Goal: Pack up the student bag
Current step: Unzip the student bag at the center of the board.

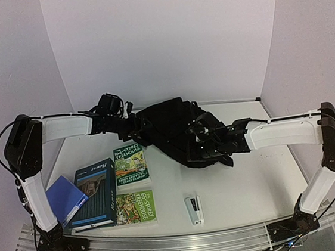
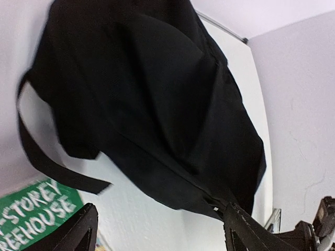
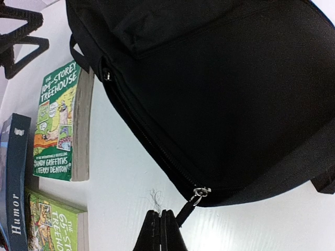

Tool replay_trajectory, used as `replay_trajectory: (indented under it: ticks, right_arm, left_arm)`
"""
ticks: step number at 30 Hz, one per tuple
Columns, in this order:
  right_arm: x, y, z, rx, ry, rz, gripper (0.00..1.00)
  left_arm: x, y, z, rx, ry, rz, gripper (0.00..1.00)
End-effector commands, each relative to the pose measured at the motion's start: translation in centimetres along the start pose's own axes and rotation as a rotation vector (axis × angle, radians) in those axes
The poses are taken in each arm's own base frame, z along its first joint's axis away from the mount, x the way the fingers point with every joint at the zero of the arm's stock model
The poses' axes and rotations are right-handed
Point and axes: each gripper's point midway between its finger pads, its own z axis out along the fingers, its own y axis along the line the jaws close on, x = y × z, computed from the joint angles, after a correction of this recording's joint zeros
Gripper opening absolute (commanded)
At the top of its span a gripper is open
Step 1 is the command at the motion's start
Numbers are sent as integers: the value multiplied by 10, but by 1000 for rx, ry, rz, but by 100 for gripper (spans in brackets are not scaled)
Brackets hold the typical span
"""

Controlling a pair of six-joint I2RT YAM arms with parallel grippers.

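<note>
The student bag [image 1: 170,125], a large black soft backpack, lies at the middle back of the table. My left gripper [image 1: 136,125] is at its left end. In the left wrist view it stands open [image 2: 162,232] with bare table between its fingers, and the right fingertip [image 2: 235,219] is just at the bag's [image 2: 157,94] zipper seam. My right gripper [image 1: 202,140] reaches over the bag from the right. In the right wrist view it is shut [image 3: 160,215] at the bag's [image 3: 225,89] lower edge, with the black zipper pull [image 3: 187,205] running taut from its ring into the fingers.
Left of the bag lie a green Treehouse book [image 1: 130,164], a second green one [image 1: 135,207] and a dark blue Humor book [image 1: 95,193]. A small blue book [image 1: 65,199] lies at the far left. A white stapler [image 1: 194,209] lies near the front edge.
</note>
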Motion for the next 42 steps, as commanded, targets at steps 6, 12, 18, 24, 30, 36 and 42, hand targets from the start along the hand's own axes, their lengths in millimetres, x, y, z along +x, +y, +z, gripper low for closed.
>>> replay_trajectory:
  ticks: [6,12,18,24,30,36,42]
  right_arm:
    - [-6,50,-8,-147,-25,6,0]
    - [-3,61,-12,-168,-30,2,0]
    - [2,64,-8,-164,-21,-4,0]
    - [3,65,-7,-158,-25,1,0]
    - [0,64,-9,-150,-40,0,0]
    - [-2,49,-17,-104,-70,5,0]
    - [-4,30,-24,-39,-103,31,0]
  left_arm:
    - [55,-55,0,205,47,-142,87]
    - [71,-51,10,182,88,-160,87]
    - [75,-57,18,211,116,-154,86]
    - [89,-45,25,187,142,-184,72]
    - [88,-32,31,141,117,-210,52]
    - [90,-25,36,122,116,-220,26]
    - [92,-14,36,96,104,-229,3]
